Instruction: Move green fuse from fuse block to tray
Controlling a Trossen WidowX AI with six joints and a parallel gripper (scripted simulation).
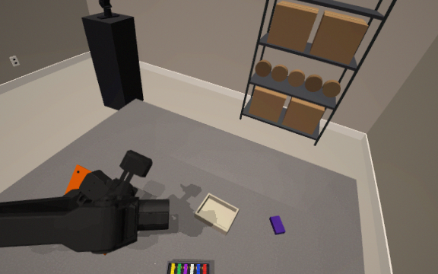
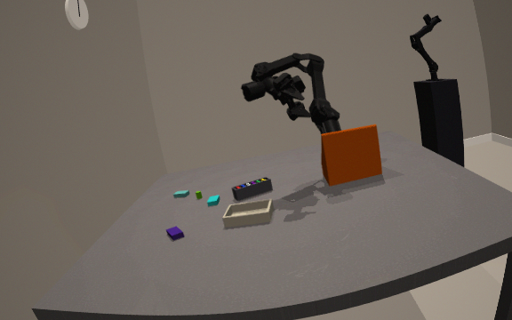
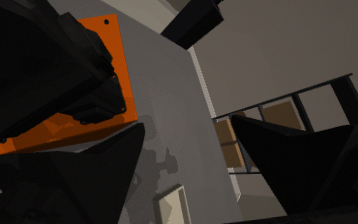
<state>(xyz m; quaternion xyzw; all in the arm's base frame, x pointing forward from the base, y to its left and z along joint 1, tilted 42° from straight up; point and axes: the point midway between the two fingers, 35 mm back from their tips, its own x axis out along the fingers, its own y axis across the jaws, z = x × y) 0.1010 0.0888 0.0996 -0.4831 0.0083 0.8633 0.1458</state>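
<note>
Still at start, I judge: my black metal pincer (image 2: 302,106) (image 3: 187,123) wide apart, nothing held; slim green fuse (image 1: 179,269) (image 2: 259,180) seated in black oblong fuse block (image 1: 169,262) (image 2: 253,190). Next: swing over block, fingers down (neighbours close).

Dim room, soft shadows

Muted light reaches the grey table (image 1: 280,190) (image 2: 283,267) (image 3: 165,75); in the top view, blurry-edged shadows cross the cream tray's (image 1: 233,221) seven-o'clock side. The exterior view bows the table's six-o'clock edge. Wrist-view fingers are nearly black.

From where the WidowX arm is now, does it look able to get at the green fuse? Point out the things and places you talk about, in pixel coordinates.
Probably yes: the end effector (image 3: 187,123) is open, and nothing stands above the green fuse (image 1: 179,269) (image 2: 259,180). Neighboring fuses sit close on both sides, so the fit looks tight.
</note>
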